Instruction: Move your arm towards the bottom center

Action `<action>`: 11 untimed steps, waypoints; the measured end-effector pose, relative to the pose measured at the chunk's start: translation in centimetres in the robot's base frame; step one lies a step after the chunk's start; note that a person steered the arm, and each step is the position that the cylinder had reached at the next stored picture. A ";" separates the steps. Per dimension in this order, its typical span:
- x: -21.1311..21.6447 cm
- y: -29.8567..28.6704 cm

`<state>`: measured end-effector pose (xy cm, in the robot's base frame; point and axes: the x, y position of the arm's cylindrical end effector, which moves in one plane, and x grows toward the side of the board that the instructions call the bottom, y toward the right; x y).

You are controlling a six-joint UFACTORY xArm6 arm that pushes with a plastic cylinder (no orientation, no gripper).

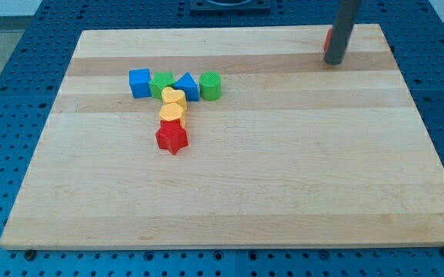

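My tip (332, 62) rests on the wooden board (283, 192) near the view's top right corner. A red block (326, 41) sits right behind the rod, mostly hidden by it. Far to the view's left lies a cluster: a blue cube (139, 82), a green block (161, 83), a blue triangular block (186, 86) and a green cylinder (211, 85) in a row. Below them a yellow heart (174, 98), another yellow block (172, 114) and a red star (171, 138) form a column. My tip is far from this cluster.
The board lies on a blue perforated table (21, 92) that surrounds it on all sides. A dark fixture (225, 6) shows at the view's top edge.
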<state>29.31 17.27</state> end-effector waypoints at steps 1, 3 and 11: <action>-2.1 0.2; -3.0 2.9; 22.1 -31.4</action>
